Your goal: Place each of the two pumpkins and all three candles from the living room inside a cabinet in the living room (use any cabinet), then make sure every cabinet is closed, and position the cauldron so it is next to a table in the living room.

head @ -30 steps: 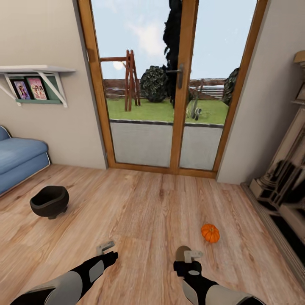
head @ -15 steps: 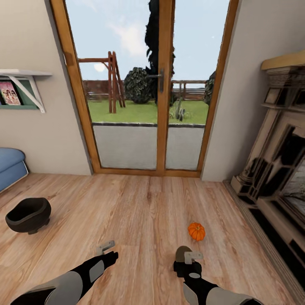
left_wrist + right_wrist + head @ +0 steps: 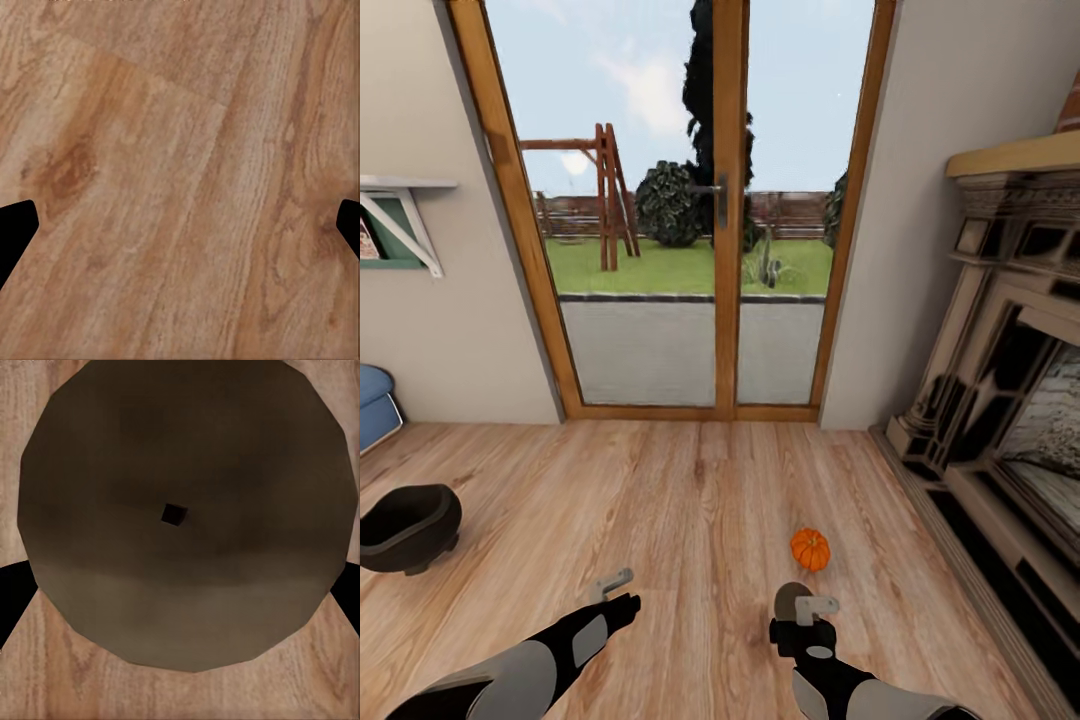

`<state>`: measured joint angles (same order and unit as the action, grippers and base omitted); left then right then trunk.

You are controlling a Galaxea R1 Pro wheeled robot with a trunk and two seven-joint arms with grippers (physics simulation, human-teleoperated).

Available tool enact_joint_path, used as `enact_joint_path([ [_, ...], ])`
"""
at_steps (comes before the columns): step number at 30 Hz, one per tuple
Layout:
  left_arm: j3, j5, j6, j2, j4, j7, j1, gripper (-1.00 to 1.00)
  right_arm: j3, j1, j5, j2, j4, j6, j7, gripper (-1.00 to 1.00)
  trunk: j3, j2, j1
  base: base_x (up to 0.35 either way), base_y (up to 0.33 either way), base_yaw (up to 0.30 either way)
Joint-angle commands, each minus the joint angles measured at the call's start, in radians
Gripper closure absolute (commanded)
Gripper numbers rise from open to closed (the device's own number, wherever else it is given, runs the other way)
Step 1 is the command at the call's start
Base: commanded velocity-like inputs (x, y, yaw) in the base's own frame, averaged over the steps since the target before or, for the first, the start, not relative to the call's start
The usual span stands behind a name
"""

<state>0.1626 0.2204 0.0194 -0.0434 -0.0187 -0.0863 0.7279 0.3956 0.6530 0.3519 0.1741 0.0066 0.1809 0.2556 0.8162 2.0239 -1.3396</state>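
Nearest the robot, the right gripper [image 3: 800, 600] is clamped on a candle [image 3: 184, 514], a grey-brown stub whose round end with a small dark wick square faces the right wrist camera, a dark fingertip at each side of it; the left gripper [image 3: 612, 582] hangs over bare plank floor [image 3: 180, 180] with its fingers spread wide and nothing between them. Just ahead of the right gripper, a little toward the fireplace, one pumpkin [image 3: 810, 549] sits on the boards — well apart from the cauldron [image 3: 405, 526], which stands at the far left near the blue sofa [image 3: 372, 412] corner. The step in hand looks like carrying the candle while the robot travels, so the sound course is to keep the grip firm and the arm low and steady, and to steer the base clear of the pumpkin so it is not knocked rolling. Since the free hand could take the pumpkin, stopping squarely in front of it would save a trip. Counted here: one candle, one pumpkin, one cauldron, two grippers — beyond them one fireplace [image 3: 1000, 400] at the right, one glazed double door [image 3: 690, 230] and one wall shelf [image 3: 395, 215].
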Motion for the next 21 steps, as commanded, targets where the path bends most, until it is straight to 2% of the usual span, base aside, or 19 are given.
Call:
enact_joint_path([
  [1, 0.008, 0.000, 0.002, -0.001, -0.001, -0.003, 0.000, -1.00, 0.008, 0.001, 0.010, 0.000, 0.001, 0.003, 0.002, 1.00, -0.002, -0.007, 0.004, 0.000, 0.000, 0.000],
  [10, 0.008, -0.001, 0.004, -0.005, -0.001, -0.003, -0.001, -1.00, 0.008, -0.010, 0.010, 0.000, 0.001, 0.003, 0.001, 1.00, -0.031, -0.070, 0.039, 0.000, 0.000, 0.000],
  [13, 0.008, -0.003, 0.004, -0.004, -0.001, -0.003, -0.023, -1.00, 0.007, -0.013, 0.010, 0.000, 0.004, 0.003, 0.001, 1.00, -0.040, -0.091, 0.050, 0.000, 0.000, -0.030],
  [16, 0.007, -0.018, 0.004, -0.004, -0.001, -0.003, -0.073, -1.00, 0.005, -0.035, 0.010, 0.000, 0.009, 0.004, 0.001, 1.00, -0.050, -0.112, 0.062, 0.000, 0.000, -0.170],
  [21, 0.007, -0.052, 0.004, -0.015, -0.001, -0.003, -0.086, -1.00, 0.005, -0.041, 0.010, 0.000, 0.011, 0.005, 0.001, 1.00, -0.068, -0.147, 0.081, 0.000, 0.000, -0.235],
])
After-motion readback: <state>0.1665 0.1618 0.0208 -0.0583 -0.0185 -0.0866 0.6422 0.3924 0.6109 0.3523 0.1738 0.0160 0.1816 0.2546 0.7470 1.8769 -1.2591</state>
